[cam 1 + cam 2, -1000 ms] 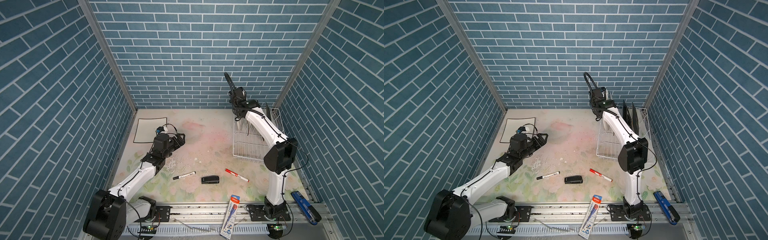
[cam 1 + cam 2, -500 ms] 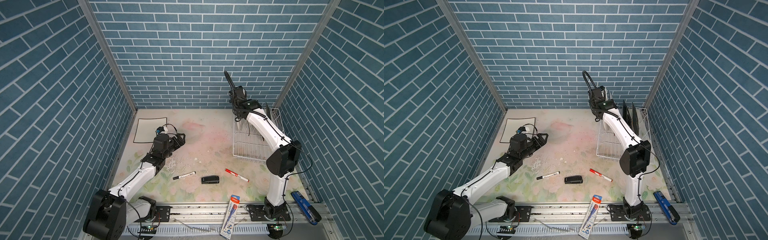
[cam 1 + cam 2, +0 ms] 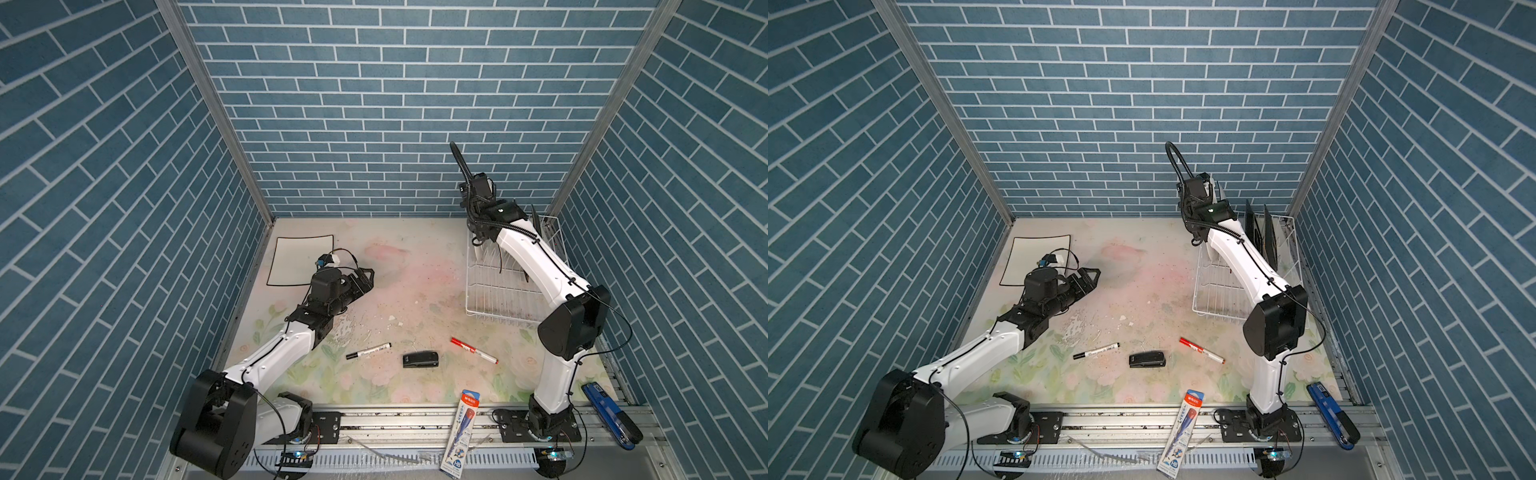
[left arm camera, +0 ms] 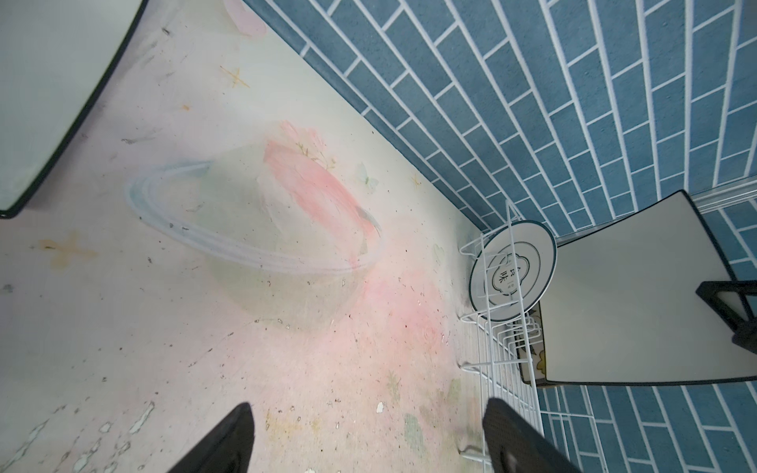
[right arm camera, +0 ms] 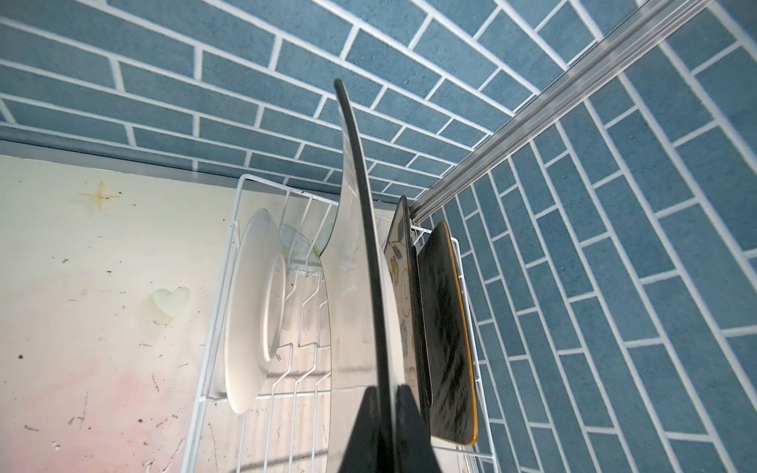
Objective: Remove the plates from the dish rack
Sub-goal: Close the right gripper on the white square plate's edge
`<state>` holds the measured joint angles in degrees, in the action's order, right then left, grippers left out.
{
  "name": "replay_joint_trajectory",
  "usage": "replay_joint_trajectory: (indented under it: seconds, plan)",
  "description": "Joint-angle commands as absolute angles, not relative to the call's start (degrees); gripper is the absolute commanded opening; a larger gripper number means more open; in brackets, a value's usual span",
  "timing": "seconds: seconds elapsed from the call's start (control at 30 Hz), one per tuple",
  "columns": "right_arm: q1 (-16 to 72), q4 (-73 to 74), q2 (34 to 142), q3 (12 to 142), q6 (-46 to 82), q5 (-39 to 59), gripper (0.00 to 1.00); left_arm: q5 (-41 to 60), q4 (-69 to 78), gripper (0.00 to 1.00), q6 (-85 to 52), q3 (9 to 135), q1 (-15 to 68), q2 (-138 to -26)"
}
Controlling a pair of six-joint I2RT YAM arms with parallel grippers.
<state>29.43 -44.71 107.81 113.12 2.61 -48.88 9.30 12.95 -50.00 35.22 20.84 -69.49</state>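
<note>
got my right gripper (image 5: 389, 413) pinched on the white plate's (image 5: 356, 254) edge, standing tall straight ahead, rack (image 5: 245, 184) just below it

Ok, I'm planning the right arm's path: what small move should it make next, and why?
Probably raise the plate straight up a little. The right end effector is shut on the white black-rimmed plate, which stands close beside the flower-patterned plate. Whether its lower edge clears the dish rack is unclear, so swinging sideways now might knock something.
</note>
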Motion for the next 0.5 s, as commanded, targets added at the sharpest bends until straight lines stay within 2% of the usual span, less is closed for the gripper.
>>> replay_joint_trajectory:
  seconds: [0.0, 0.47]
  plan:
    - [30.43, -39.31, 101.58, 112.42, 0.88, -54.43, 0.0, 9.81, 15.05, 0.89, -50.19, 36.17, 21.72, -70.54]
    - [30.67, -43.08, 95.33, 111.65, 3.72, -50.8, 0.0, 9.75, 16.25, 0.89, -50.71, 37.44, 23.23, -72.42]
